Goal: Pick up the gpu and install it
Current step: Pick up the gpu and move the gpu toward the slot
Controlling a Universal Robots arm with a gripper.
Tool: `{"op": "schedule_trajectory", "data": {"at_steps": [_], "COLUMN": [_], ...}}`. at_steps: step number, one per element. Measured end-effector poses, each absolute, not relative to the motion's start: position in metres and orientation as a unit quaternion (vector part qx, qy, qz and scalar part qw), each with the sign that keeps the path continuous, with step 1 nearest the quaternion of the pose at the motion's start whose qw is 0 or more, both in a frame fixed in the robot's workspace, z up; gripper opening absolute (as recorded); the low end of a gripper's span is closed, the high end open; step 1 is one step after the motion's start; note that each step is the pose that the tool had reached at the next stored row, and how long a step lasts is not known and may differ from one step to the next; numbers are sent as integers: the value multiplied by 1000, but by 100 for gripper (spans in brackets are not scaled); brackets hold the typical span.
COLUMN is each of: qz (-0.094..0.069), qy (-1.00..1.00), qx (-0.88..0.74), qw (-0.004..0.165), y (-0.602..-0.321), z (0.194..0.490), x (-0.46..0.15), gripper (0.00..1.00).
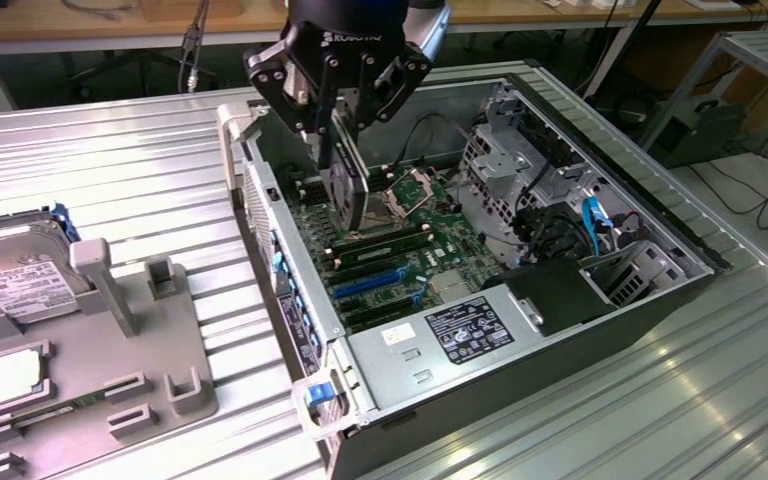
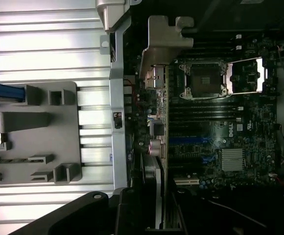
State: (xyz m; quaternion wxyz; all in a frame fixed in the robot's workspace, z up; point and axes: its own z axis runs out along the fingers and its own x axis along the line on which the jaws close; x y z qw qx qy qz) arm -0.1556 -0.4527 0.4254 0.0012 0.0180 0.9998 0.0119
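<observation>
The gpu point(image 1: 347, 185), a thin dark card, hangs on edge inside the open computer case point(image 1: 651, 215), just above the motherboard near the case's rear wall. My gripper point(image 1: 337, 130) is shut on the card's upper edge. In the wrist view the gpu point(image 2: 162, 122) appears edge-on, running over the expansion slots, with its silver bracket point(image 2: 164, 34) at the far end beside the case's rear panel. The gripper point(image 2: 159, 198) clamps the card from both sides. The card's lower edge still stands above the blue slots point(image 1: 371, 285).
A grey fixture tray point(image 1: 104, 370) lies on the exterior view's left, holding a hard drive point(image 1: 17, 265) and a CPU chip point(image 1: 13, 375). Inside the case are the open CPU socket point(image 2: 203, 78), a power supply point(image 1: 458, 335) and drive cages point(image 1: 518, 160).
</observation>
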Motion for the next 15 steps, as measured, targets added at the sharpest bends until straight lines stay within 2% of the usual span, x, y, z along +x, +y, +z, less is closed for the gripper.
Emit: {"op": "schedule_trajectory", "data": {"at_steps": [15], "qz": [12], "qy": [1000], "qx": [14], "qw": [1], "y": [-453], "z": [425], "x": [-117], "gripper": [28]}}
